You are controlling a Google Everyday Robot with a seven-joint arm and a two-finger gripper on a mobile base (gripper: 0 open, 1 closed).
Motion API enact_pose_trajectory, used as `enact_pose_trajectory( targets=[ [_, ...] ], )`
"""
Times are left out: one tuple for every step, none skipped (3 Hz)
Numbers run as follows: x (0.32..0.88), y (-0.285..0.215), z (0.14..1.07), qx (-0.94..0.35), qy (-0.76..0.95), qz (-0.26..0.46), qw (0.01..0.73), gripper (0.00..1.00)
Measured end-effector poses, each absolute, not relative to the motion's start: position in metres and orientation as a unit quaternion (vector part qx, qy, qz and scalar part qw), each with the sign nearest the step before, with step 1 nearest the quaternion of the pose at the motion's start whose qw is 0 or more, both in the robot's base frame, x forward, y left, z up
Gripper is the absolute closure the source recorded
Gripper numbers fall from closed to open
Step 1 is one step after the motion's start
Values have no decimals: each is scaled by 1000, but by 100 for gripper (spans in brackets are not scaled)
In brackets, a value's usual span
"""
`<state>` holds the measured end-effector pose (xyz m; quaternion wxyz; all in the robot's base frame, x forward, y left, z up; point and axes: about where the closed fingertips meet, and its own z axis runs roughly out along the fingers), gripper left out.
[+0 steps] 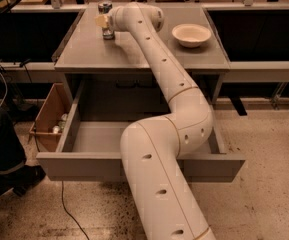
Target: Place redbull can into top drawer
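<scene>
In the camera view, the redbull can (105,10) stood upright on top of the grey cabinet (91,54), towards its back-left corner. The gripper (103,21) sat right at the can's middle, reaching in from the cabinet's right side; whether it was spread around the can or pinching it could not be told. The top drawer (79,165) hung pulled out from the cabinet's front, below the can.

The step in hand looked like the grasp. The next move would call for a firm hold, a lift off the cabinet, then carrying the can forward and down into the drawer.
</scene>
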<state>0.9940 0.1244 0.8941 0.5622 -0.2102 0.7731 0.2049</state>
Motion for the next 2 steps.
enact_pose_trajectory(
  targets=[
    [1001, 107, 902, -202, 764, 193, 581, 73],
    [1001, 82, 944, -194, 736, 193, 620, 100]
  ],
)
